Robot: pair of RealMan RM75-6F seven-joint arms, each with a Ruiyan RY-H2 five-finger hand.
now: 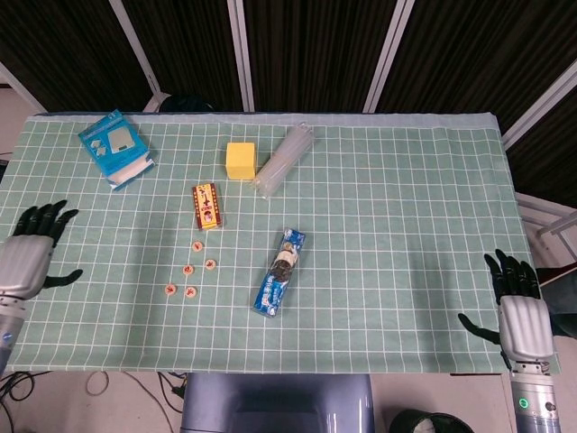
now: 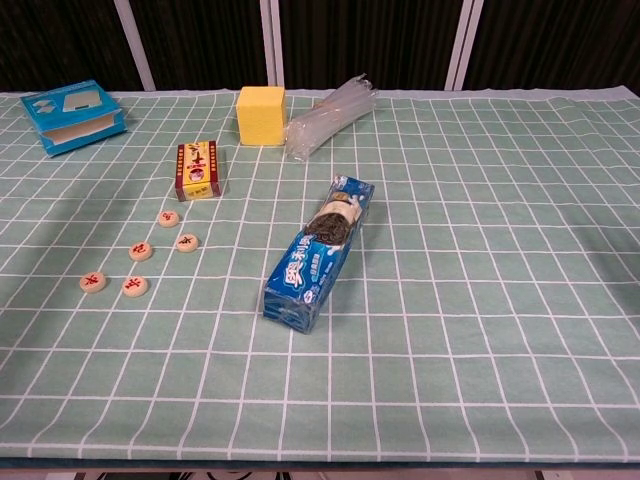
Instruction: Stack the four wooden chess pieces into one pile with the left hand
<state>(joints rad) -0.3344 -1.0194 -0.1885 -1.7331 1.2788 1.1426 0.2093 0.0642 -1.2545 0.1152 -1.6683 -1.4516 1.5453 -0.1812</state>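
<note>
A wide worktop covered in a green checked cloth fills both views. At its left edge, in the head view, the left hand hovers with its fingers spread and nothing in them, well apart from the pieces. At the lower right corner the right hand hovers over the edge, fingers likewise apart and empty. Neither hand shows in the chest view.

Across the cloth lie a blue biscuit packet near the middle, a bundle of clear tubes and a yellow block at the back, a blue box at the back left, and a small red and yellow card box.

Just in front of the card box, five wooden chess pieces lie flat and separate in a loose cluster, none stacked. They look like small, light, rigid discs with smooth faces, probably apt to slide on cloth; pinching one across its rim seems the surest hold.
</note>
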